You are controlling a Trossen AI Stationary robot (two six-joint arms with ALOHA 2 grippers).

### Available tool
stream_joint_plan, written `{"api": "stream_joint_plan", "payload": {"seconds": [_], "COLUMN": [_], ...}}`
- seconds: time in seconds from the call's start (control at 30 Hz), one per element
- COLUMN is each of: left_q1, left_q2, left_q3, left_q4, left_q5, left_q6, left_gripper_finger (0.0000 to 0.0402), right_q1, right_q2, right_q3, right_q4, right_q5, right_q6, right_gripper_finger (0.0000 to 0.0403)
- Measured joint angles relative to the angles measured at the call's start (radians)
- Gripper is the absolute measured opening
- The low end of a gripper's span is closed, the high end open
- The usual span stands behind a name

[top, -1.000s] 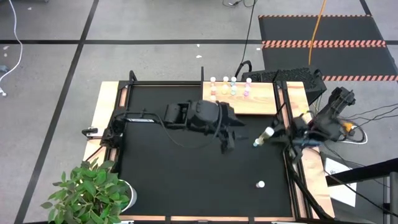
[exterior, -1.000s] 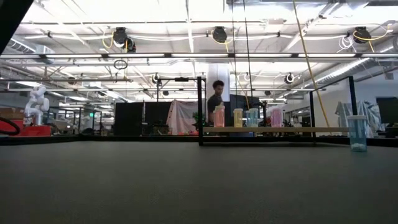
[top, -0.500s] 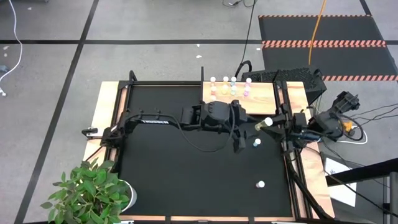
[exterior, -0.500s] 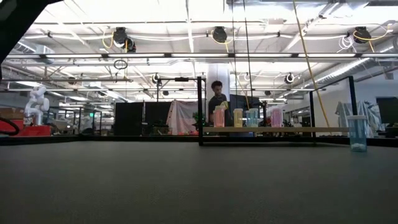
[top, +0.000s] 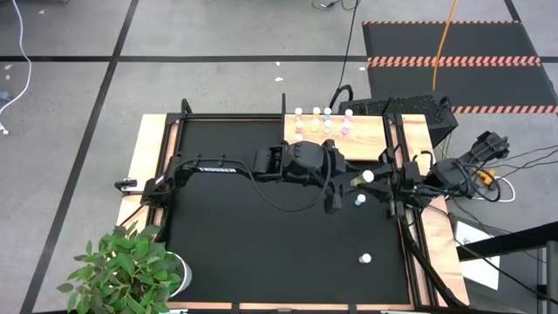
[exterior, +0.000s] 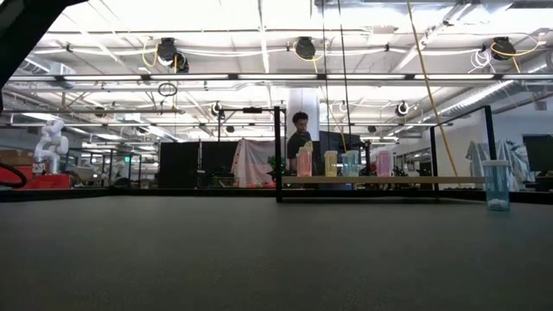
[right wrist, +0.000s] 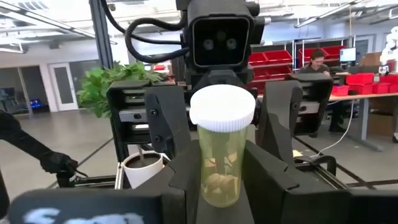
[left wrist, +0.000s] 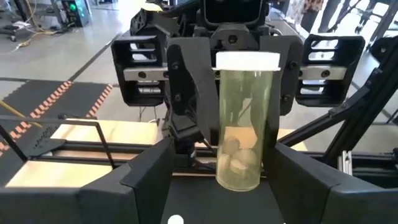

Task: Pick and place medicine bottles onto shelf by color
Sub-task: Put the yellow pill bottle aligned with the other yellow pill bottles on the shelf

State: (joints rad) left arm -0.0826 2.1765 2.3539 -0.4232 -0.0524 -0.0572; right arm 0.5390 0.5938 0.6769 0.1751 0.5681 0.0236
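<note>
A yellow-green medicine bottle [top: 361, 180] with a white cap stands upright in the air above the black mat's right part. My right gripper [top: 377, 181] is shut on it, reaching in from the right. My left gripper [top: 342, 185] faces it from the left, open. Its fingers [left wrist: 163, 177] flank the bottle's lower part [left wrist: 239, 168]; I see no touch. The shelf [top: 370, 139] at the far right carries several bottles [top: 316, 113], standing on their bases. A teal bottle [top: 360, 201] and a white-capped one [top: 365, 258] stand on the mat. My right gripper pinches the yellow-green bottle's lower body [right wrist: 221, 180] between its two fingers [right wrist: 184, 180], one on each side. The fingers come in about level from the table's right side. The bottle stands upright with its cap [right wrist: 222, 107] up, lifted clear of the mat.
A potted plant [top: 131, 270] stands at the near left corner. The low view shows the shelf [exterior: 380, 180] with its bottles and a blue bottle [exterior: 497, 185] at the right. People show in the room behind [exterior: 300, 138] [right wrist: 317, 62]. Cables run beside the right arm [top: 501, 183].
My right gripper has carried the bottle toward the left gripper and rolled, which has brought the bottle from tilted to upright. My left gripper has moved toward the table's right, up to the bottle, and has rolled too. Neither gripper's gap has changed.
</note>
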Motion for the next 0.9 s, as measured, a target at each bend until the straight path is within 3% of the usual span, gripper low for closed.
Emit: {"api": "stream_joint_plan", "payload": {"seconds": [0.23,0.6,0.77,0.9], "left_q1": [-0.003,-0.010,-0.008,-0.006], "left_q2": [0.000,0.000,0.000,-0.001], "left_q3": [0.000,0.000,0.000,0.000], "left_q4": [-0.035,-0.039,-0.039,-0.039], "left_q5": [0.000,0.007,0.005,-0.004], "left_q6": [0.039,0.045,0.053,0.066], "left_gripper_finger": [0.0229,0.0104,0.0108,0.0118], "right_q1": [-0.002,-0.003,-0.003,-0.002], "right_q2": [0.032,0.051,0.051,0.038], "right_q3": [0.000,0.000,0.000,0.001], "right_q4": [0.046,0.058,0.055,0.013], "right_q5": [-0.001,0.004,0.026,0.077], "right_q6": [0.018,0.043,0.012,-0.053], "right_gripper_finger": [0.0093,0.0093,0.0105,0.0144]}}
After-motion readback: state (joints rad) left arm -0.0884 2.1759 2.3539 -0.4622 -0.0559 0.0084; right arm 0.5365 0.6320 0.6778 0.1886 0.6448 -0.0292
